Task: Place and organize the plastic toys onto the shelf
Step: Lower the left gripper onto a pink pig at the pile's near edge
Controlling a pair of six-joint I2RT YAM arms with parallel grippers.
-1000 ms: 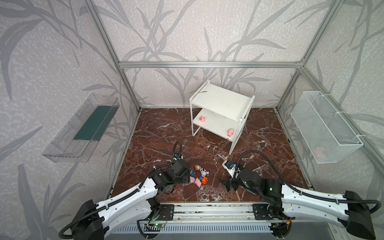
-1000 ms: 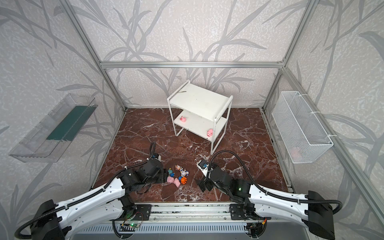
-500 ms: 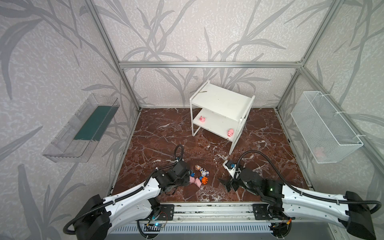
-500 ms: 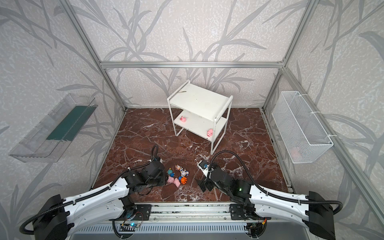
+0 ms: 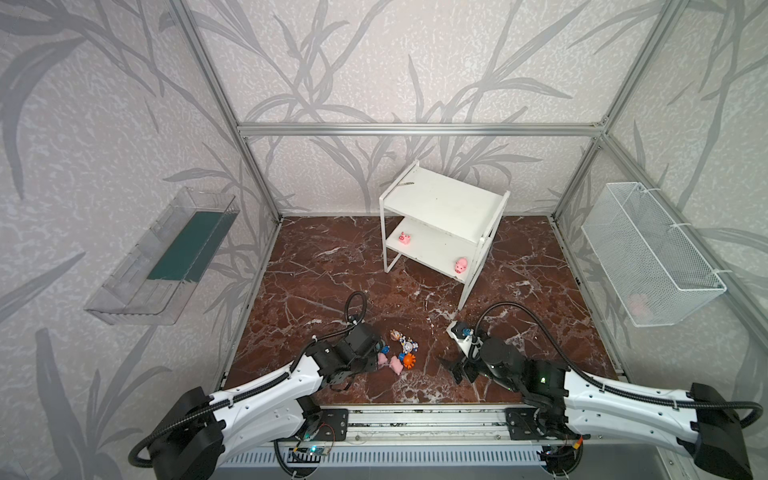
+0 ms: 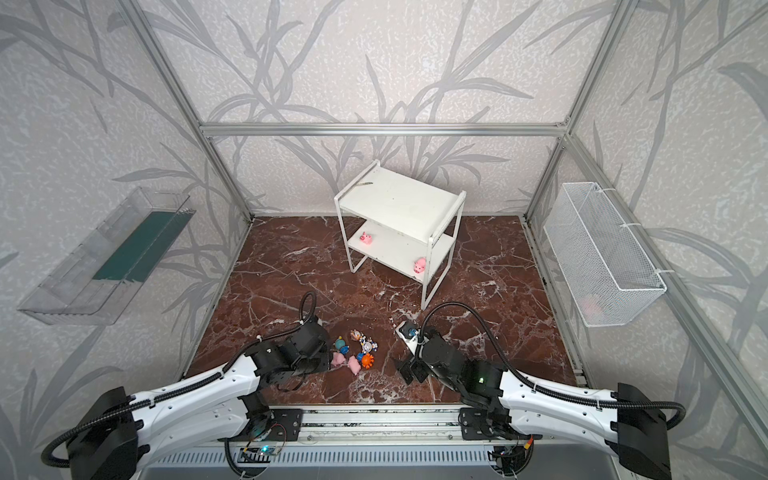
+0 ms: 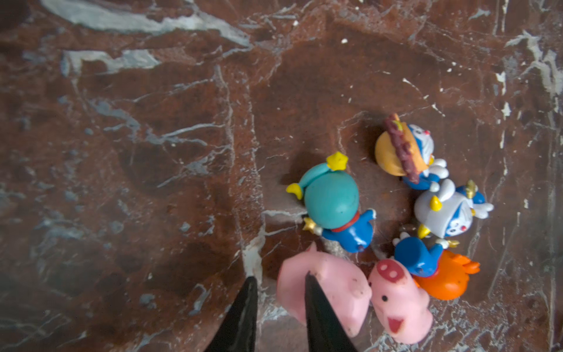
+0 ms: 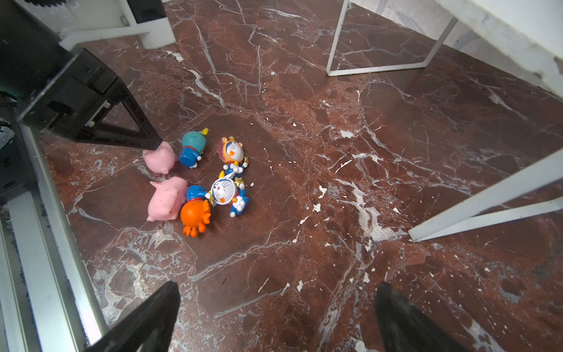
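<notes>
Pigs and figurines lie in one tight heap on the marble floor (image 7: 152,152), right at the tips of my left pincer (image 7: 280,275). The nearest pig (image 7: 335,289) sits directly under the pincer: one finger (image 7: 316,307) crosses its edge and the other stands over bare floor just beside it. The jaws are close together, with a gap far narrower than the pig, and I cannot tell whether they pinch its rim or only rest against it. The second pig (image 7: 399,307) touches the first on the side away from the pincer. The teal-capped figurine (image 7: 332,204) lies just beyond my tips, and the orange-capped figurine (image 7: 447,280) is farther out in the same cluster.

I judge the pig to be light, rounded and smooth, probably slightly yielding. A hold on its rim would likely let it twist or squirt free. The better hold is across the fat middle, flank to flank, which needs wider jaws. The figurines look hard and spiky-capped, so I would take them by the body.

My right pincer (image 8: 277,286) hangs wide open and holds nothing, off to one side of the heap. The shelf (image 5: 440,199) stands well apart, far ahead of both pincers, with a rear pig (image 5: 403,237) and a front pig (image 5: 460,265) on its lower board.
</notes>
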